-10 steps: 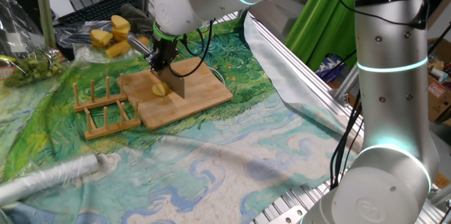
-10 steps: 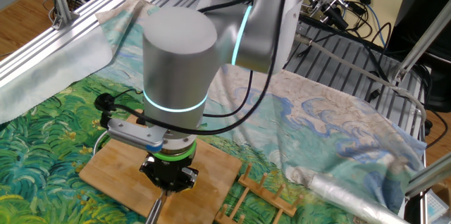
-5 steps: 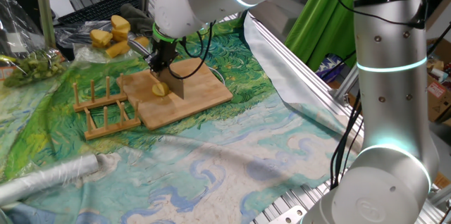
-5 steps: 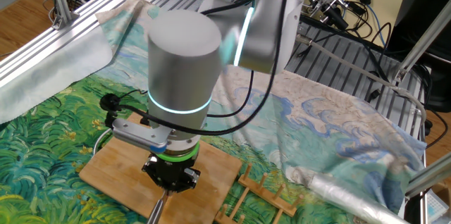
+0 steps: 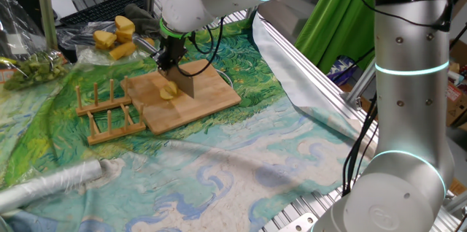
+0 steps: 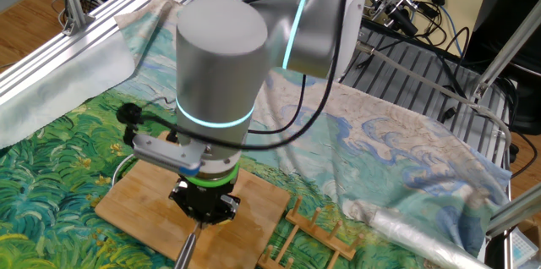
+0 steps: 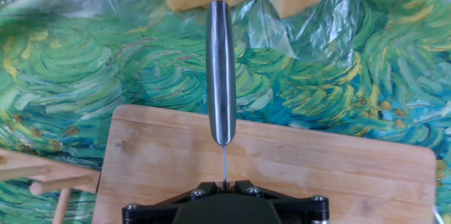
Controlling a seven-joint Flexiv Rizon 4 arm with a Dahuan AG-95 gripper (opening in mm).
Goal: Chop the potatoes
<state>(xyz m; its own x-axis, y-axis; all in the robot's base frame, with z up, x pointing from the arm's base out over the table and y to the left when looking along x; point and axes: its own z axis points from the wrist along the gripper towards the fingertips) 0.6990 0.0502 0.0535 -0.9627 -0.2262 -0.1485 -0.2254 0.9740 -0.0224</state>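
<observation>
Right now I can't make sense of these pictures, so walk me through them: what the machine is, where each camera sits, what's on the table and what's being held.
The machine is one silver robot arm with a two-finger tool at its end. Two pictures come from fixed cameras on different sides of the table. The third comes from a camera on the hand, looking along the fingers.

On the table lies a swirly green and blue cloth. On it sits a wooden board, with a small wooden rack beside it. A small pale potato lies on the board. Bigger yellow chunks sit on clear plastic beyond it.

The tool is shut on a knife, whose blade stands on edge against the potato. In the hand view you see the knife's metal handle pointing away over the board; the potato is hidden there.
</observation>
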